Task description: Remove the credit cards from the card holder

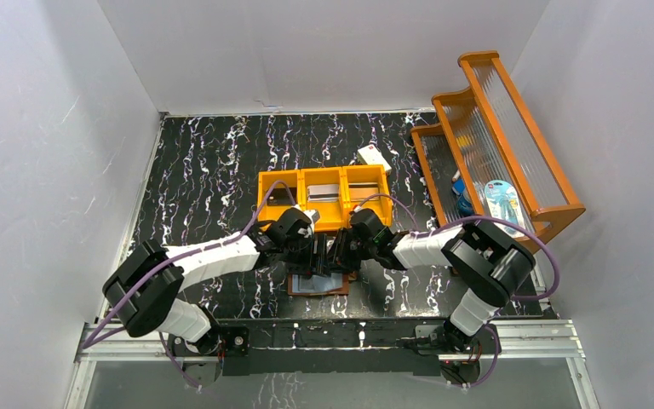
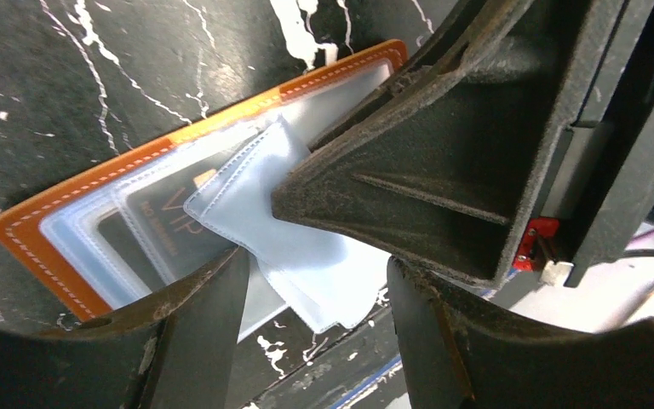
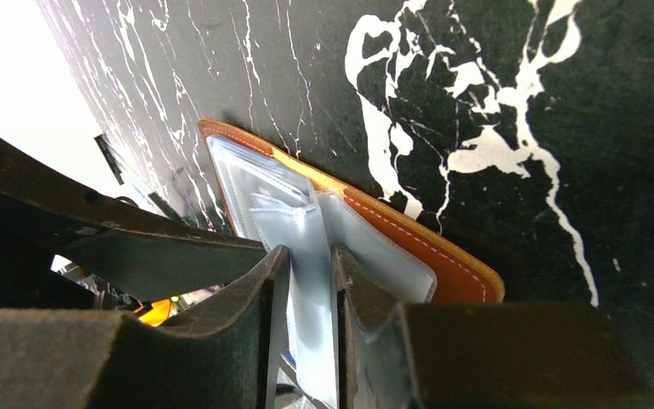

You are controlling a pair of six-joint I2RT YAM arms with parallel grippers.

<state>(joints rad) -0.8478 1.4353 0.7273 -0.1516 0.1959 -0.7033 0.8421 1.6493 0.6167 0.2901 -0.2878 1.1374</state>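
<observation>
Card holder lies open. A black card reading "VIP" sits at 9 o'clock of a clear sleeve. L gripper has jaws wide, empty. R gripper has jaws narrow round the sleeve, but grip can't be told.

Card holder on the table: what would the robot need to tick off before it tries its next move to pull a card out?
1. Card holder lies open on the table: ok.
2. Black VIP card out of the holder: not ok, it sits under clear plastic.
3. Right jaws either side of a clear sleeve: ok. Whether they grip it: cannot tell.
4. Left jaws open and empty: ok.
5. The two arms' jaws apart from each other: cannot tell, they crowd together over the holder.
</observation>
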